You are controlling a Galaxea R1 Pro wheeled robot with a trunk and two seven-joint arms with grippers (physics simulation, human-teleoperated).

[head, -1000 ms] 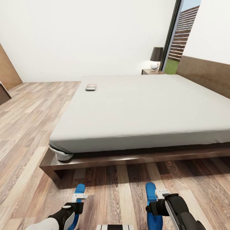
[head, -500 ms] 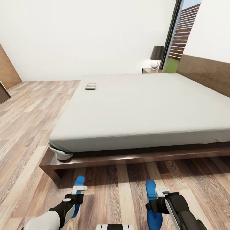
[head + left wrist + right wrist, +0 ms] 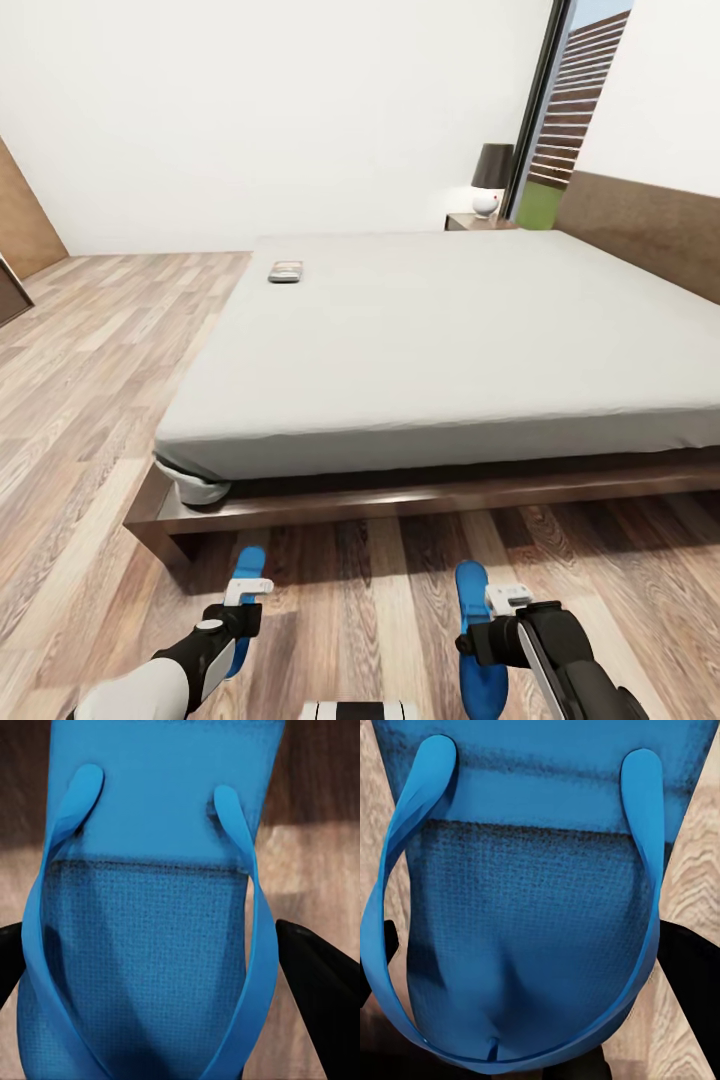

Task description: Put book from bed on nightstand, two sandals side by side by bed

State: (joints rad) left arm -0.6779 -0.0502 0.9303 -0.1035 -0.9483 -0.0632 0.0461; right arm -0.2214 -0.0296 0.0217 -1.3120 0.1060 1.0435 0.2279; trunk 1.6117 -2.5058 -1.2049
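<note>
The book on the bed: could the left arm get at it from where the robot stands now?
Probably not. The book lies near the mattress's far left edge, well beyond the left gripper, which hangs low over the floor at the bed's near side, shut on a blue sandal.

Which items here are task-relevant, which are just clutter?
Task-relevant:
- book on the bed
- sandal in the left gripper
- sandal in the right gripper
- nightstand beyond the bed

Just there:
- table lamp on the nightstand
- window
</note>
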